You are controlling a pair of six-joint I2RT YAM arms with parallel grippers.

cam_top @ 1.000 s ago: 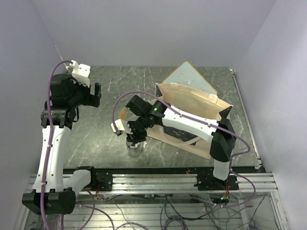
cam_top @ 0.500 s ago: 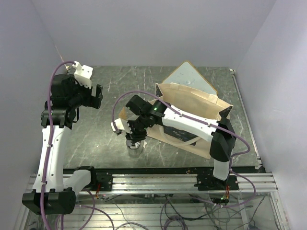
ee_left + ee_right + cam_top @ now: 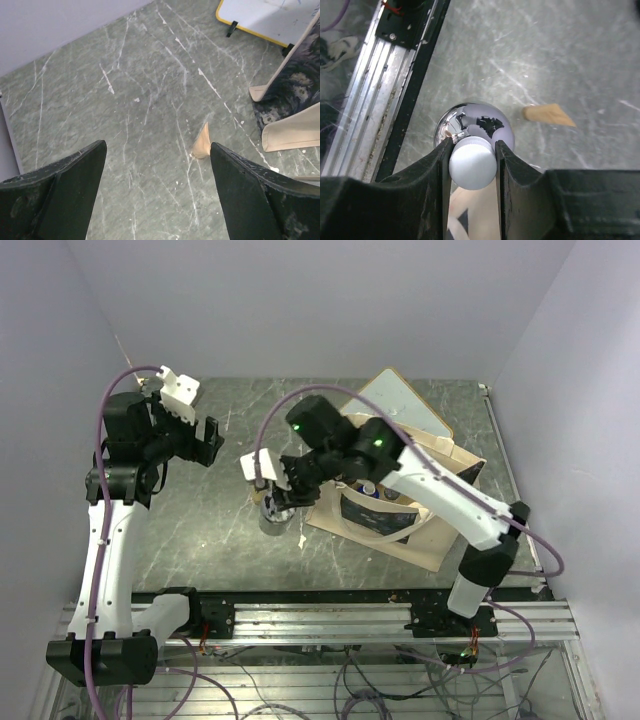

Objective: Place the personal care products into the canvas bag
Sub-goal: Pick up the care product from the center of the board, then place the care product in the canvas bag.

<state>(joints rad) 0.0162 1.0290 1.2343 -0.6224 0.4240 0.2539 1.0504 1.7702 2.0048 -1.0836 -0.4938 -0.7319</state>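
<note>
My right gripper point(image 3: 272, 502) is shut on the white cap point(image 3: 472, 162) of a shiny silver bottle point(image 3: 270, 518) and holds it over the table, just left of the canvas bag point(image 3: 440, 455). In the right wrist view the jaws point(image 3: 472, 146) clamp the cap on both sides, with the chrome body point(image 3: 470, 117) beyond. The cream bag stands open, and small containers point(image 3: 372, 488) show inside it. A tan tube point(image 3: 302, 539) stands on the table near the bottle; it also shows in the wrist views point(image 3: 549, 114) point(image 3: 202, 144). My left gripper point(image 3: 205, 440) is open and empty, raised at the left.
A white wood-framed board point(image 3: 400, 405) leans behind the bag; it shows in the left wrist view point(image 3: 265, 17) too. The metal rail point(image 3: 380, 95) runs along the table's near edge, close under the bottle. The bag's dark print point(image 3: 295, 90) and a cream handle point(image 3: 295, 132) are at the right.
My right arm has risen with the bottle, lifting it off the table. The bag's opening now shows. My left gripper has shifted slightly right.
</note>
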